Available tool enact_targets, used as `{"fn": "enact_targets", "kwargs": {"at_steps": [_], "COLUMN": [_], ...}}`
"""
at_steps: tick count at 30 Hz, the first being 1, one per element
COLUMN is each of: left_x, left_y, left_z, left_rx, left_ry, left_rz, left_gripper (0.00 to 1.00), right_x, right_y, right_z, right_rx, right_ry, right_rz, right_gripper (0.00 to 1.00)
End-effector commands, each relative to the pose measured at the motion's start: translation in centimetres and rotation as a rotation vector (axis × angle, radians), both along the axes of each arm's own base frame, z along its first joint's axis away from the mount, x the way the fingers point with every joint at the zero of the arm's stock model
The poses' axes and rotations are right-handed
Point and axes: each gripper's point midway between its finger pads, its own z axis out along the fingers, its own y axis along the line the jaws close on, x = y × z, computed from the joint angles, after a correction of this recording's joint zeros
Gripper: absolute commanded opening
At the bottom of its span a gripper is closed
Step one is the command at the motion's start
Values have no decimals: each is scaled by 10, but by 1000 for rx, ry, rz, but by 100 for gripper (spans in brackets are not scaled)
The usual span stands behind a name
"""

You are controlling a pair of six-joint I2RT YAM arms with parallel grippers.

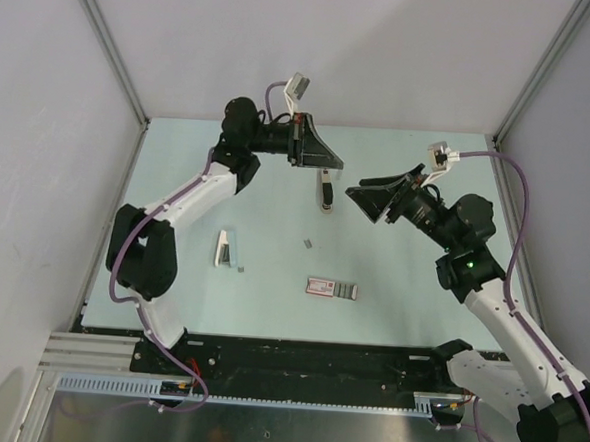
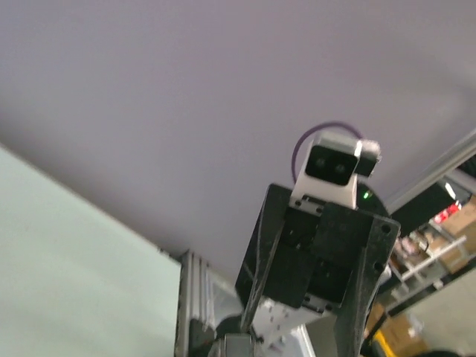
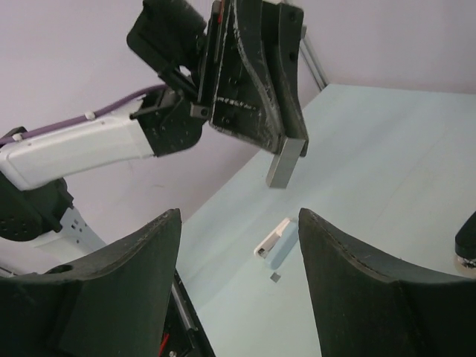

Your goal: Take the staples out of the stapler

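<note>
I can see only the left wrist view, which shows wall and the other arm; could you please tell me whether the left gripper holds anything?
Observer: Yes; the right wrist view shows the left gripper shut on a small strip of staples, which hangs above the table.
Operator: Thank you. Are any other staples out yet?
Observer: The top view shows what looks like a short strip of staples on the table, closer to the arm bases than the stapler.
Operator: Is anything else lying there?
Observer: A pink-and-white box lies nearer still to the bases.
</note>
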Motion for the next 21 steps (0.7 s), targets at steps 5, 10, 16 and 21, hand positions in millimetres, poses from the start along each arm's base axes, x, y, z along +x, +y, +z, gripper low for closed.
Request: {"fn": "enact_targets", "kwargs": {"at_steps": [5, 10, 16, 21], "left_x": [-45, -53, -55, -53], "left_y": [16, 15, 14, 13], "left_z": [65, 60, 48, 44], "left_rx": [-194, -200, -197, -201], "left_ry": [-120, -113, -107, -104], "left_rz": [-2, -16, -10, -1], "left_gripper": [4, 4, 4, 3], "right_x": [2, 5, 3, 2], "right_y": [6, 10, 13, 18], "right_z": [35, 36, 42, 43], "right_rx": [79, 94, 120, 133], "right_ry": [-69, -62, -70, -65], "right_rz": [42, 56, 73, 90], "right_gripper": [68, 66, 62, 57]}}
